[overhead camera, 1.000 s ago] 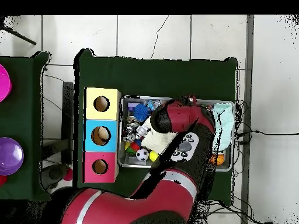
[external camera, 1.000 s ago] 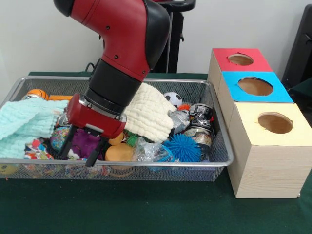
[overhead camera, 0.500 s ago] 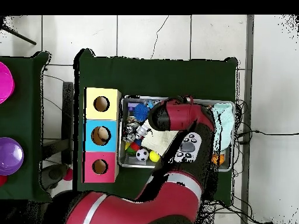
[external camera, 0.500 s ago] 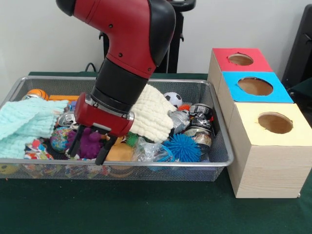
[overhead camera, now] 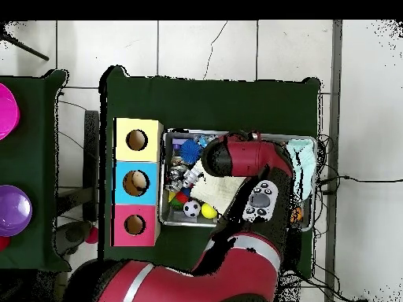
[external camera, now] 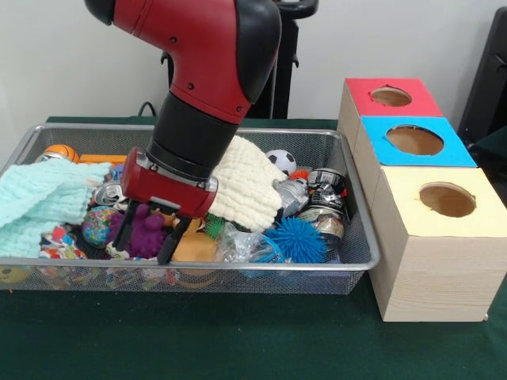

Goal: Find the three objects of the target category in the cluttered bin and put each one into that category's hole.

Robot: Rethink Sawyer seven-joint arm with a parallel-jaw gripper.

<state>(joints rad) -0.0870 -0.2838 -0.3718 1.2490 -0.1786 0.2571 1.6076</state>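
The wire mesh bin [external camera: 317, 269] holds mixed clutter; it also shows in the overhead view [overhead camera: 181, 132]. My gripper [external camera: 143, 244] is low in the bin's front left part. It is open, with one finger on each side of a purple knobbly toy [external camera: 144, 231]. A small patterned fabric scrap [external camera: 59, 244] lies left of the gripper by the front wall. More coloured bits show behind the front mesh, too unclear to name. The round hole [external camera: 447, 199] in the yellow box top is at the right and empty; it also shows in the overhead view [overhead camera: 137, 140]. The arm hides the gripper in the overhead view.
A mint-green cloth [external camera: 40, 202] covers the bin's left end. A cream waffle cloth [external camera: 245, 186] lies behind the wrist. A blue spiky ball [external camera: 297, 239], cans [external camera: 325, 190] and a soccer ball [external camera: 280, 161] fill the right part. Blue-topped [external camera: 414, 140] and red-topped [external camera: 390, 96] boxes stand behind the yellow one.
My gripper has moved a little to the right, so its fingers now stand around the purple toy. The clutter has not visibly shifted.
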